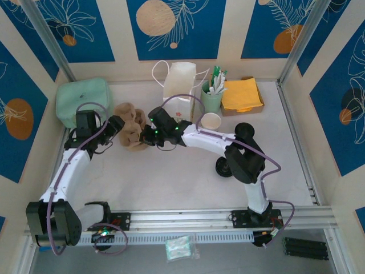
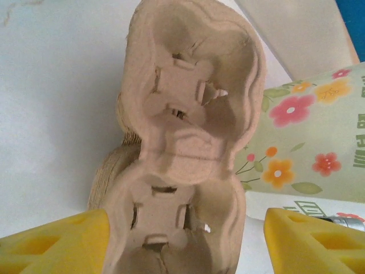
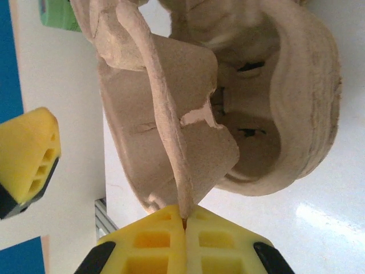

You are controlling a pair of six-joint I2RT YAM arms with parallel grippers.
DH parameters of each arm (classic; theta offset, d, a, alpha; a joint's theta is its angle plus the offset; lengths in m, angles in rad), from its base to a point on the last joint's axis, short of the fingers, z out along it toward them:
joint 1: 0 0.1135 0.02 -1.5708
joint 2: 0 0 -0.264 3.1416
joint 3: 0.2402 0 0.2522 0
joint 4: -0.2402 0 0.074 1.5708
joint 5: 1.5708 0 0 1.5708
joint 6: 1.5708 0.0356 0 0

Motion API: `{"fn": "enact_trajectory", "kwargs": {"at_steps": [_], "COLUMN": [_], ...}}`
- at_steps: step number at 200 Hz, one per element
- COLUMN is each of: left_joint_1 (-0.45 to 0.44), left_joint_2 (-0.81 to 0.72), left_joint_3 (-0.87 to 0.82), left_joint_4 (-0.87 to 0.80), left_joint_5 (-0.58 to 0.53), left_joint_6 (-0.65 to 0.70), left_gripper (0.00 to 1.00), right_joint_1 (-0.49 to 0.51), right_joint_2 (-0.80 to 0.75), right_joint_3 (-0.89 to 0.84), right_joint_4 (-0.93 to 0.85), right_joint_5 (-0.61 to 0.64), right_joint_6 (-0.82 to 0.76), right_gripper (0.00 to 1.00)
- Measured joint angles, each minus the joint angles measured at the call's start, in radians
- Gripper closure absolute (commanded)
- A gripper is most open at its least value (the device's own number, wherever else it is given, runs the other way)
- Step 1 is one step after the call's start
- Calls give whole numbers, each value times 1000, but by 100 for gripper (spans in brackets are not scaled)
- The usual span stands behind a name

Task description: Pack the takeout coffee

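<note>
White tabletop (image 1: 171, 177) opens nearside; right gripper (image 3: 183, 224) pinches the pulp cup carrier (image 1: 130, 128) by its edge, left gripper (image 2: 185, 237) spread astride.

Pulp cup carrier (image 1: 132, 128) at left, towards the back; mint pouch (image 1: 83, 100), white paper bag (image 1: 181, 80), green cup (image 1: 212, 101), orange napkins (image 1: 242, 93) along back wall.

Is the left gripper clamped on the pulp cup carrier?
No, the left gripper is open: its yellow fingers stand spread, one clear of the pulp cup carrier.
</note>
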Motion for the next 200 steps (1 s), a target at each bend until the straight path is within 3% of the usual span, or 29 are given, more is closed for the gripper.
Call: {"fn": "enact_trajectory", "kwargs": {"at_steps": [113,200], "left_joint_1": [32,32], "left_joint_2": [5,-97], "left_joint_3": [58,65], "left_joint_4": [-25,-46], "left_joint_5": [18,114], "left_joint_6": [31,57], "left_gripper": [24,22], "right_joint_1": [10,21], "right_joint_2": [-177,-467], "right_joint_3": [-37,-309], "right_joint_4": [-30,-106], "right_joint_5": [-39,-85], "right_joint_6": [-55,-65], "right_gripper": [100,100]}}
